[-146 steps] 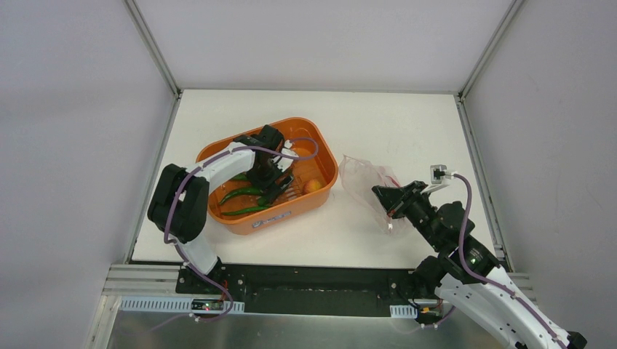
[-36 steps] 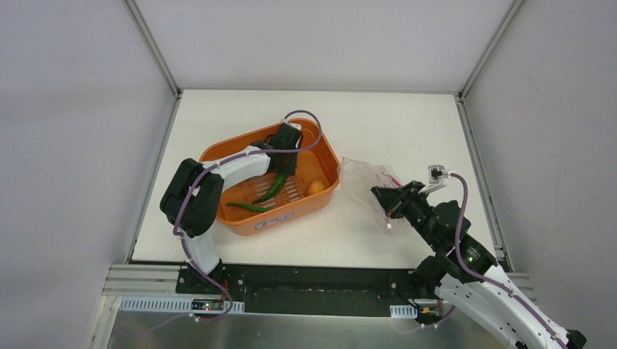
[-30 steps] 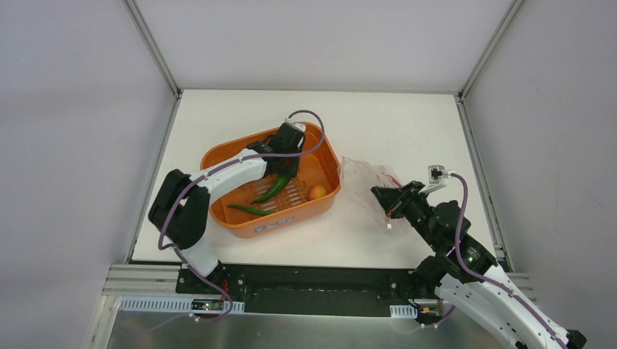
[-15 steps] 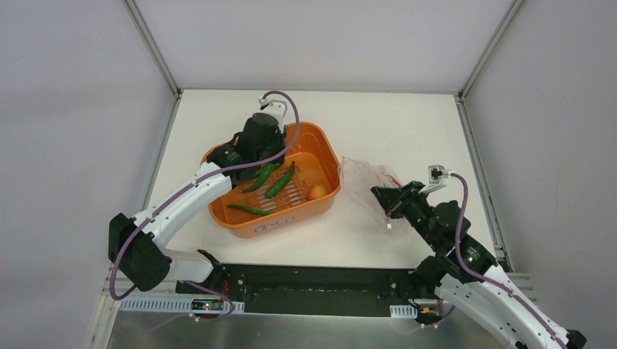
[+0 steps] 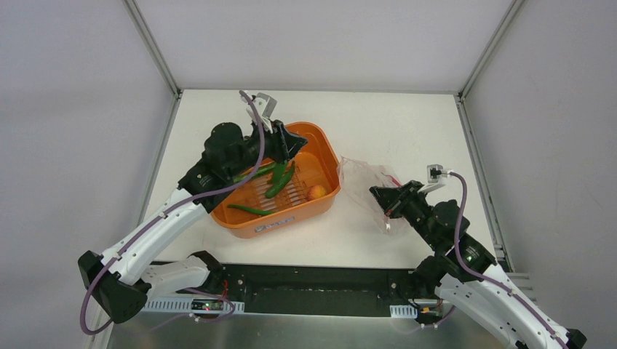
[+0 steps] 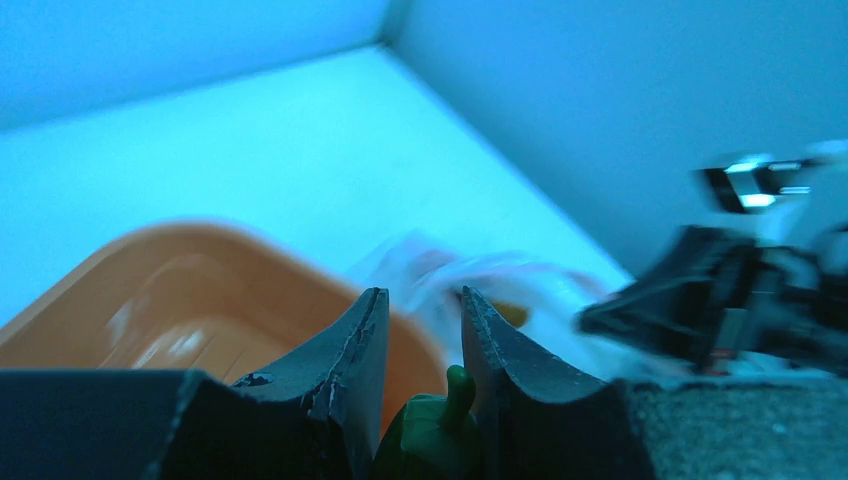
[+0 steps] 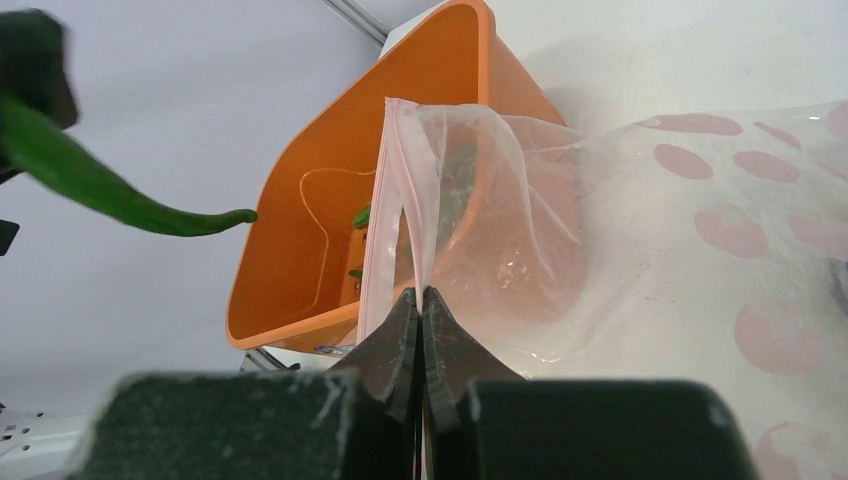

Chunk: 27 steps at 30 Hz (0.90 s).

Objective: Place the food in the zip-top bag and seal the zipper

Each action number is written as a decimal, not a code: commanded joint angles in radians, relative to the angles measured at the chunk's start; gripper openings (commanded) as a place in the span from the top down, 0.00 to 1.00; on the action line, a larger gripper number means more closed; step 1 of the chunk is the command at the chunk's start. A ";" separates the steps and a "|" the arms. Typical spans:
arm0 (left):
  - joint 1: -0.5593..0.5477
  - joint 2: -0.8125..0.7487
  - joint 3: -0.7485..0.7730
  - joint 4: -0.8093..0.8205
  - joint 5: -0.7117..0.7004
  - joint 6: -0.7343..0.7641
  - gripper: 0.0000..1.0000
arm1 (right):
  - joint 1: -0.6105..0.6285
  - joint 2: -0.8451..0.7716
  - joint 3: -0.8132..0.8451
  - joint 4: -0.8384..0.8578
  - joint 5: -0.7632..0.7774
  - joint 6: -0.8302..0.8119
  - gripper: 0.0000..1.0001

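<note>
Food count: four green chilies and one round orange piece can be counted from above.
Held chili (image 5: 281,180): one, gripped at its stem end and hanging tip-down over the orange tub (image 5: 240,224). From the right wrist it shows as a curved green length in mid-air.
Second green chili (image 5: 255,172): one, just left of the held chili, over the far half of the orange tub. I cannot tell whether the two touch.
Third and fourth green chilies (image 5: 247,209): two, lying on the floor of the orange tub, one of them near its front wall.
Orange piece (image 5: 316,191): one, on the floor of the orange tub, in the corner nearest the bag.
Zip-top bag (image 5: 364,182): one, clear with pink dots, on the table (image 5: 393,123) just right of the orange tub, its mouth gaping toward it.
Zipper (image 7: 382,200): one pink strip along the mouth edge, unsealed, rising from the pinch.
Left claw (image 6: 420,300): raised over the far rim of the orange tub, its fingers drawn close with only the chili's stem between them.
Right claw (image 7: 420,292): held up at the zip-top bag, its fingers pressed together on the mouth edge and lifting it.
Orange tub: one, skewed, left of the table's middle.
Table: white, and it carries both the orange tub and the zip-top bag.
</note>
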 commanded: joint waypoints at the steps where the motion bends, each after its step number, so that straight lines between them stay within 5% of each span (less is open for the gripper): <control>1: -0.070 0.023 -0.061 0.458 0.144 -0.072 0.92 | -0.003 0.026 0.026 0.073 -0.045 0.033 1.00; 16: -0.183 0.323 -0.048 1.157 0.184 -0.294 0.96 | -0.003 0.013 0.039 0.113 -0.091 0.101 1.00; 27: -0.202 0.480 -0.061 1.189 0.191 -0.289 0.95 | -0.003 -0.042 0.046 0.113 -0.026 0.108 1.00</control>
